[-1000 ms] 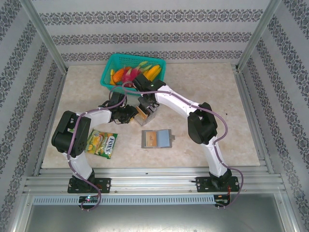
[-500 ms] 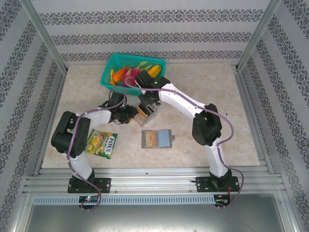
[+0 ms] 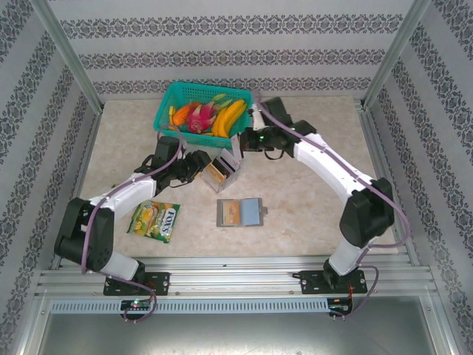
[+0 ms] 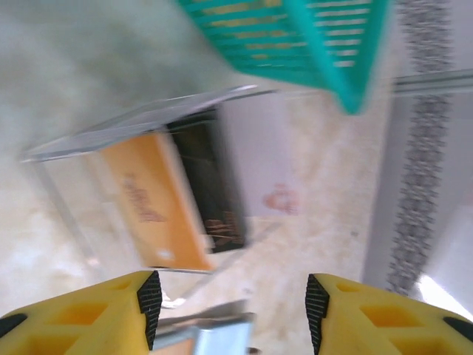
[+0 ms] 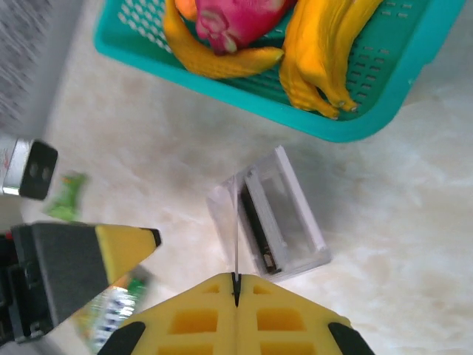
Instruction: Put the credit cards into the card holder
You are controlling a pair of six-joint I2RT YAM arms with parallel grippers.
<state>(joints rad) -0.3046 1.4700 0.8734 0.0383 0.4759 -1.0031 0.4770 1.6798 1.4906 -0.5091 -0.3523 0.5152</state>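
The grey card holder lies open mid-table, a tan-orange card on its left panel. Behind it stands a clear box. In the left wrist view the box holds an orange card, a dark card and a white card. My right gripper is shut on a thin pale card, seen edge-on, above and clear of the box. It hangs near the basket corner. My left gripper is open beside the box, left of it.
A teal basket of bananas and other fruit stands at the back, close behind the box and the right gripper. A green-yellow snack packet lies at the near left, beside the left arm. Bare table lies to the right of the card holder.
The right gripper has lifted out of the box and swung right and back with a card in it. The left gripper has risen and its jaws have widened.
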